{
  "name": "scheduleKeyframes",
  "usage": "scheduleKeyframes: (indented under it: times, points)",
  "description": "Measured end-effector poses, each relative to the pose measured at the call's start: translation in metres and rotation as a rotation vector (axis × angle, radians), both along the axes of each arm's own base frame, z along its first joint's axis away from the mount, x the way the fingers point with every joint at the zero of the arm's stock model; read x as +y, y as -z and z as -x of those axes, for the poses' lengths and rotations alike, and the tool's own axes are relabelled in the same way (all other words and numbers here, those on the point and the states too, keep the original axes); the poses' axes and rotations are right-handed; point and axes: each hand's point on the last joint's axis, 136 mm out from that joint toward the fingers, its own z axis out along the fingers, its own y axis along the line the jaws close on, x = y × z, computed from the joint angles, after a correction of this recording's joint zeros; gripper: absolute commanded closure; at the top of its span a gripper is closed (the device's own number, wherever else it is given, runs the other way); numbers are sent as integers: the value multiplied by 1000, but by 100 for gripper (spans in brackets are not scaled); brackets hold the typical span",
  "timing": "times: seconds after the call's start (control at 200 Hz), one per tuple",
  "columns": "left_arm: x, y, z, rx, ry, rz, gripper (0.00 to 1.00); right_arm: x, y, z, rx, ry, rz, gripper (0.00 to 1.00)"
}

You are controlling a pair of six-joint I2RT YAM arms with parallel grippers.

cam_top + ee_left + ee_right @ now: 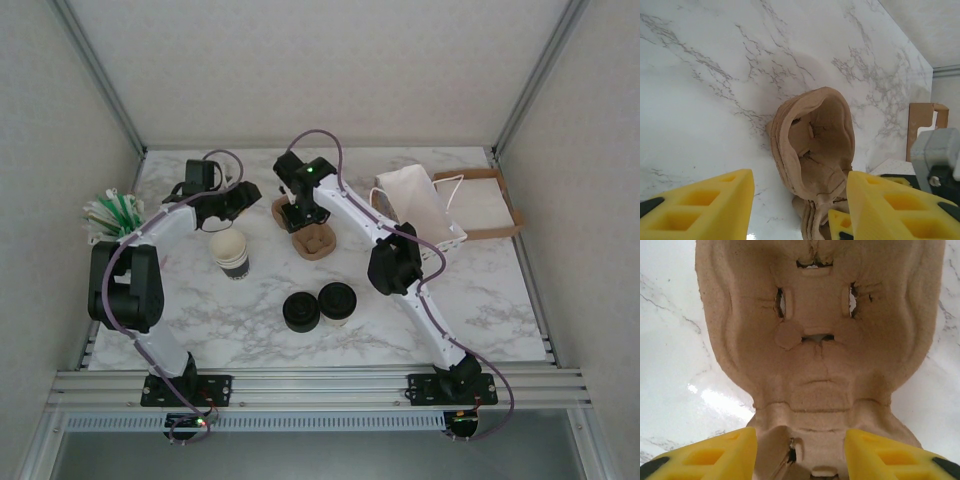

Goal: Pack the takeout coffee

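Observation:
The takeout coffee, a small cup under a round black lid, stands on the marble table near the front centre, far from both grippers. A stack of brown pulp cup carriers lies further back. My right gripper hovers over the stack's far end, and close up the carrier lies below my open gripper, one yellow finger on each side of the carrier's near end. My left gripper is just left of the stack, open, facing the carrier with nothing between its fingers.
A low black pile of lids sits beside the coffee. A stack of lidless cups stands left of centre. A white paper bag and a brown cardboard tray are at the back right. Green stirrers are at the left edge.

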Motion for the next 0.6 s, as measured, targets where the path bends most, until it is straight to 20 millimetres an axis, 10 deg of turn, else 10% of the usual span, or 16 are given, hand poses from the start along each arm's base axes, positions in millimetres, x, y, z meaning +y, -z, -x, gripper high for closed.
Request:
scheduleKeyframes:
  times: [0.601]
  points:
    - [0,0,1,-1,2,-2,48,-14,6,-18,-18,15,18,51]
